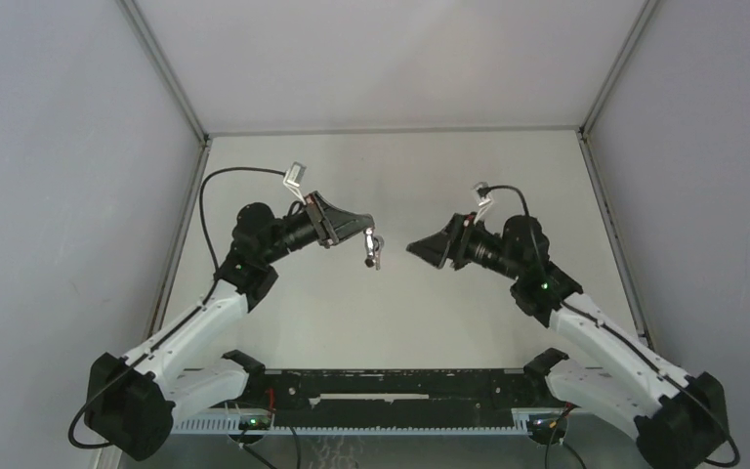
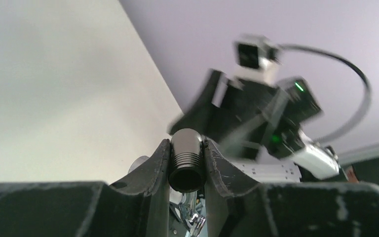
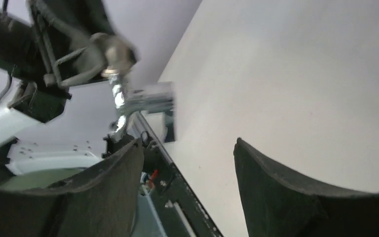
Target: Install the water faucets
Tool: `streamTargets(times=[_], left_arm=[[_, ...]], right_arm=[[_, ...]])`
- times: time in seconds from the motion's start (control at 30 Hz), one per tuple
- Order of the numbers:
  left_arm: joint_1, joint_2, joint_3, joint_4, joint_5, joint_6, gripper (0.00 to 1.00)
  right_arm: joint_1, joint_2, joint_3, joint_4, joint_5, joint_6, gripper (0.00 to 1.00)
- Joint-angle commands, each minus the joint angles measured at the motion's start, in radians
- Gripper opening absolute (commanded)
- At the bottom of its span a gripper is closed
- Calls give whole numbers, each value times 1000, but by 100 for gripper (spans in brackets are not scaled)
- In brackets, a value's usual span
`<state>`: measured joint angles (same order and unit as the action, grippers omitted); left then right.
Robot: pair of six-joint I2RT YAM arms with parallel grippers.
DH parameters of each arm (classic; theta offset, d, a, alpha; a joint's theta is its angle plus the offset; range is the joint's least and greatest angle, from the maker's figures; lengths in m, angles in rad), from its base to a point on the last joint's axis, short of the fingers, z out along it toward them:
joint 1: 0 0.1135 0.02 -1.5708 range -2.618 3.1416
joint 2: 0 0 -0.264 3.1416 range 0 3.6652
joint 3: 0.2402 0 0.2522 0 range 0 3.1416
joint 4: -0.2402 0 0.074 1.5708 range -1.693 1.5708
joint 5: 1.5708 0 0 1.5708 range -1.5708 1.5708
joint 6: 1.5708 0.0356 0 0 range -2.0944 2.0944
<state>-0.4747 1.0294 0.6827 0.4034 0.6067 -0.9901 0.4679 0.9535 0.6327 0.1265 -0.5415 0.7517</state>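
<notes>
My left gripper (image 1: 367,237) is shut on a stubby threaded metal cylinder (image 2: 186,159) and holds it in the air above the middle of the table. A shiny bent faucet part (image 2: 196,219) shows just below the cylinder; I cannot tell whether the two are joined. From above they look like one small silver piece (image 1: 374,251) hanging at the fingertips. My right gripper (image 1: 416,250) faces it from the right, a short gap away, jaws wide apart and empty (image 3: 187,148). In the right wrist view the held faucet (image 3: 118,96) is blurred, up and left of my left fingertip.
A black rail (image 1: 381,386) runs along the table's near edge between the arm bases, and also shows in the right wrist view (image 3: 177,190). The white table (image 1: 391,176) is bounded by grey walls on the left, right and back.
</notes>
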Motion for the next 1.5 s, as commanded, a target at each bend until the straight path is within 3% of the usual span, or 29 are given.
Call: streamTargets(times=[0.0,0.1,0.23,0.5,0.9,1.07,1.4,1.47], left_arm=[[-4,-57,83,-90,-184,7,0],[-12,-76,94,-145,-256,-1,0],[-28,-90,112,-217,-328,26,0],[-39,-137,105,-273,-398,38,0],[-39,-180,104,-292,-444,52,0],[-39,-192,98,-304,-462,62,0],[-39,-216,81,-310,-467,75,0],[-39,-214,81,-309,-460,77,0]], right_arm=[[288,-140,51,-119,484,-335,74],[457,-162,38,5,726,-423,78],[587,-77,64,166,851,-525,88],[692,185,263,100,1008,-571,89],[670,363,411,-28,919,-495,69],[672,414,451,-78,894,-461,69],[656,436,472,-120,909,-406,26],[646,421,451,-97,887,-397,10]])
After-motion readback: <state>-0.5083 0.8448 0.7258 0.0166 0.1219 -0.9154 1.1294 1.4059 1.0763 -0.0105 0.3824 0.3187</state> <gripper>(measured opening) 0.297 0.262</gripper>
